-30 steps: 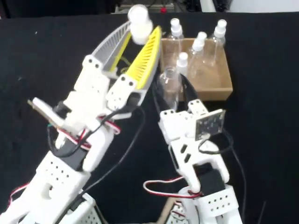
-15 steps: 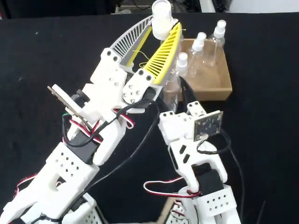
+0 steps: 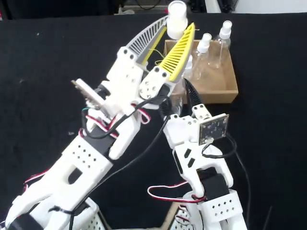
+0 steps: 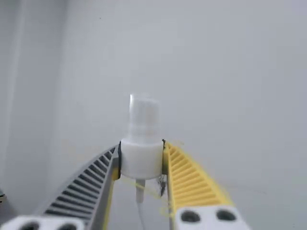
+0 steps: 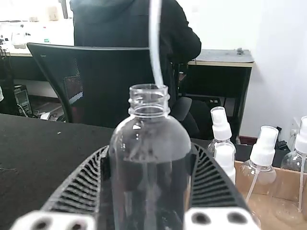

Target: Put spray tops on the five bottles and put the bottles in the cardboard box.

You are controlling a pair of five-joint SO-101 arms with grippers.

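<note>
Seen from above, the left arm point(image 3: 103, 139) covers most of the clear open-necked plastic bottle point(image 5: 149, 158) and the brown cardboard box's point(image 3: 225, 92) near-left corner.

I see a black counter point(image 3: 43, 62); the cardboard box point(image 3: 225, 93) sits on it, just beyond my right tool point(image 5: 149, 151).

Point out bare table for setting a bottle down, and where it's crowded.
Bare: the black table left of the left tool, and right of the cardboard box. Crowded: the box, with four capped bottles, and its near-left corner, where the left tool holds a spray top above the right tool's open bottle.
</note>
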